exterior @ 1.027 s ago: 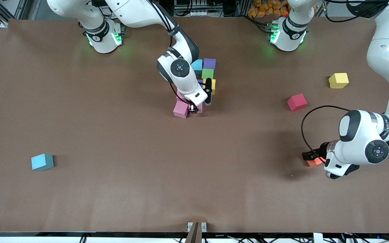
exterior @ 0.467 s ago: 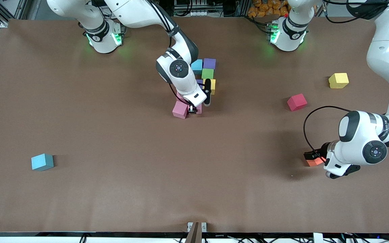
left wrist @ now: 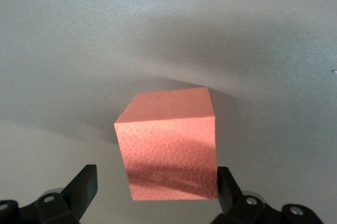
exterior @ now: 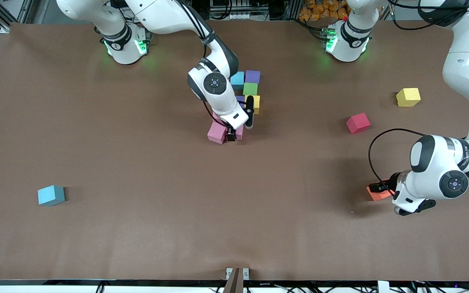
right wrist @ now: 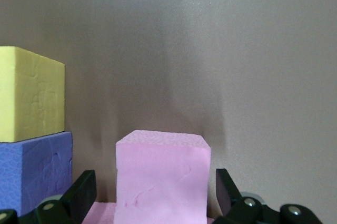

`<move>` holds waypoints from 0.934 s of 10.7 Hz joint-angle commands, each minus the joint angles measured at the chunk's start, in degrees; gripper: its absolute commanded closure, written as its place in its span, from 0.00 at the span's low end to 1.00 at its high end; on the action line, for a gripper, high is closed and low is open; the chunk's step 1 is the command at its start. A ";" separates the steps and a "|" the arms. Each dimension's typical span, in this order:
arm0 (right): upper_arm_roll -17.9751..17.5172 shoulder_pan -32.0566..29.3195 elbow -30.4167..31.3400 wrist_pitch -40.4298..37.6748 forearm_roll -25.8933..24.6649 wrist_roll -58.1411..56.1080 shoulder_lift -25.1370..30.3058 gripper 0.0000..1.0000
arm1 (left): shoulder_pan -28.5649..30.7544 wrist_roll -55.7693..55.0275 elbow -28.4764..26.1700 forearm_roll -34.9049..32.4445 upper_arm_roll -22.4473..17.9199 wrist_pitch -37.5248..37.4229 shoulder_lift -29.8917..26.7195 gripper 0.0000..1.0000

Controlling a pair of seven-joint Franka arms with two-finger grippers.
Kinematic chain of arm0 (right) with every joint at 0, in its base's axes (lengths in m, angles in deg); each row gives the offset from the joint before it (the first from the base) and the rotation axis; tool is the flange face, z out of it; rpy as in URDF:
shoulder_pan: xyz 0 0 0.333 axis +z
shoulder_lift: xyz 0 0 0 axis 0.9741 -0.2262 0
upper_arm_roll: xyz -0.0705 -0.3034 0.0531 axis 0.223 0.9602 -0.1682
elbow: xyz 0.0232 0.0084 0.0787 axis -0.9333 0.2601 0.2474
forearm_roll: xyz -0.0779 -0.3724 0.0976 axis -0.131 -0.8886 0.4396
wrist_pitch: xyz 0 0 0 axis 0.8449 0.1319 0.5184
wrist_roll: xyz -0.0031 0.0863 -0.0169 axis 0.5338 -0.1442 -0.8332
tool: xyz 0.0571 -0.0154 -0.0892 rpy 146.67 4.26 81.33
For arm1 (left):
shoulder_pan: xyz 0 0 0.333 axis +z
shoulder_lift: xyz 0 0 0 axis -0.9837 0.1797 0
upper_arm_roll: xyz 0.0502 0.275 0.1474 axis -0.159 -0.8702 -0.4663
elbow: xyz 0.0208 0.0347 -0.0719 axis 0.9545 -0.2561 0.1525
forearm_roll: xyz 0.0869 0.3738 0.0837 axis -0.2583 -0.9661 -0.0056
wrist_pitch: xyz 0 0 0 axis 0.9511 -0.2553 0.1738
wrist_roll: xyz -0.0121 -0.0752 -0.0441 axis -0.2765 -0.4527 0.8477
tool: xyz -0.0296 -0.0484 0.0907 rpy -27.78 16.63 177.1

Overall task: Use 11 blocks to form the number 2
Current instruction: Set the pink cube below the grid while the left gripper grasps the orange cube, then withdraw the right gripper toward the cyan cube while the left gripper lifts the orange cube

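My left gripper is low over the table near the left arm's end, open, with an orange block between its fingers; in the left wrist view the orange block stands between the open gripper. My right gripper is open around a pink block at the part-built number 2; in the right wrist view the pink block has a gap to each finger. A second pink block sits beside it. The figure also holds light blue, purple, green and yellow blocks.
Loose blocks lie apart from the figure: a yellow one and a red one toward the left arm's end, and a light blue one toward the right arm's end. In the right wrist view a yellow block sits beside a purple block.
My right gripper has opened fully at the pink blocks. My left gripper has moved slightly toward the left arm's end, so more of the orange block shows.
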 commanded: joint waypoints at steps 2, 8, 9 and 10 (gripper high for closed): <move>-0.69 -2.69 1.51 -2.96 0.62 0.55 4.34 0.00 | -0.64 1.04 0.45 -0.98 -0.15 1.44 0.96 0.00; -0.61 -9.18 1.25 -14.63 3.78 -0.07 11.62 0.00 | -1.87 5.70 1.42 -0.81 -1.73 1.53 1.04 0.00; -0.52 -11.81 1.25 -17.88 3.87 0.63 13.29 0.00 | -2.48 5.61 1.51 -0.81 -2.00 1.53 1.04 0.00; -0.52 -15.58 0.99 -20.00 3.87 1.85 14.61 0.00 | -2.75 5.70 2.20 -0.72 -2.61 1.79 1.13 0.00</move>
